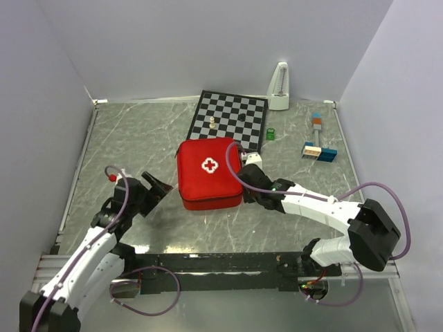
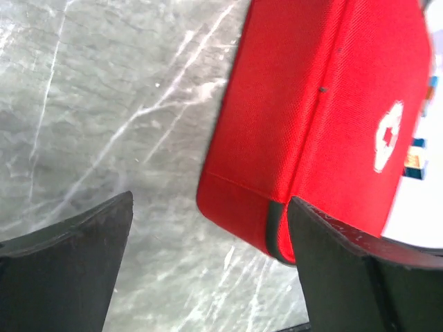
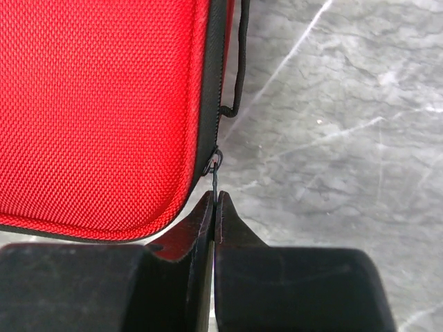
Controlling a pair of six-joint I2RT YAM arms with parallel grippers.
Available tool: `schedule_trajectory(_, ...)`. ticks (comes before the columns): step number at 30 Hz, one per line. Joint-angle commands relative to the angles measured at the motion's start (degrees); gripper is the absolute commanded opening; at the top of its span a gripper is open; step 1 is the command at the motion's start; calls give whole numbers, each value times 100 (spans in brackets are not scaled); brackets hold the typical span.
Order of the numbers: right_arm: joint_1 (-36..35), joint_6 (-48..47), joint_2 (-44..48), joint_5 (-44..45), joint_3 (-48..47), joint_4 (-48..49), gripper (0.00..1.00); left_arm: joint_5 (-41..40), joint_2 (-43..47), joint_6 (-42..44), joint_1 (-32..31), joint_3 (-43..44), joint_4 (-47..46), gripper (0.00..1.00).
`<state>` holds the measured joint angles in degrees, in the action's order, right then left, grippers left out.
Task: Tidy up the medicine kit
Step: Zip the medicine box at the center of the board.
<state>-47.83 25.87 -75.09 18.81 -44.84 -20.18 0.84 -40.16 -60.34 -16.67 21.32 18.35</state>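
The medicine kit (image 1: 208, 173) lies zipped closed and flat in the middle of the table, red with its white cross facing up. My right gripper (image 1: 250, 181) is at the kit's near right corner. In the right wrist view its jaws (image 3: 216, 199) are pressed together on the thin black cord of the zipper pull (image 3: 215, 173) of the kit (image 3: 97, 104). My left gripper (image 1: 158, 187) stands open just left of the kit's near left corner. In the left wrist view that corner of the kit (image 2: 325, 104) lies ahead of the wide-apart fingers (image 2: 209, 204), with nothing held between them.
A black-and-white chessboard (image 1: 228, 119) with a white piece (image 1: 212, 122) lies behind the kit. A white metronome (image 1: 279, 88) stands at the back. A small green object (image 1: 270, 133) and coloured blocks (image 1: 318, 151) lie to the right. Walls enclose the table.
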Motion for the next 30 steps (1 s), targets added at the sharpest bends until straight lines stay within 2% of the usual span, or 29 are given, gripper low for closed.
schedule_trajectory(1,-287,6,223,598,2,-433,0,46,535,-91,14,408,266,96)
schedule_trajectory(5,-516,103,65,651,-139,-513,0,601,694,-855,-239,145,-155,96)
schedule_trajectory(8,-622,164,-23,624,-218,-530,0,33,695,-1479,-1361,56,-586,96)
schedule_trajectory(12,-762,190,-102,606,-359,-565,0,-584,-393,-1911,-2690,477,-1121,96)
schedule_trajectory(15,-920,217,-120,598,-447,-592,0,-927,-1220,-2078,-3315,803,-1281,96)
schedule_trajectory(23,-1176,278,-181,554,-438,-609,0,-1252,-1959,-2588,-3422,750,-2055,96)
schedule_trajectory(27,-1193,287,-164,475,-394,-574,0,-1770,-2303,-2966,-3422,944,-1844,96)
schedule_trajectory(30,-1219,287,-164,440,-403,-557,0,-1807,-2627,-3028,-3413,1119,-1353,99)
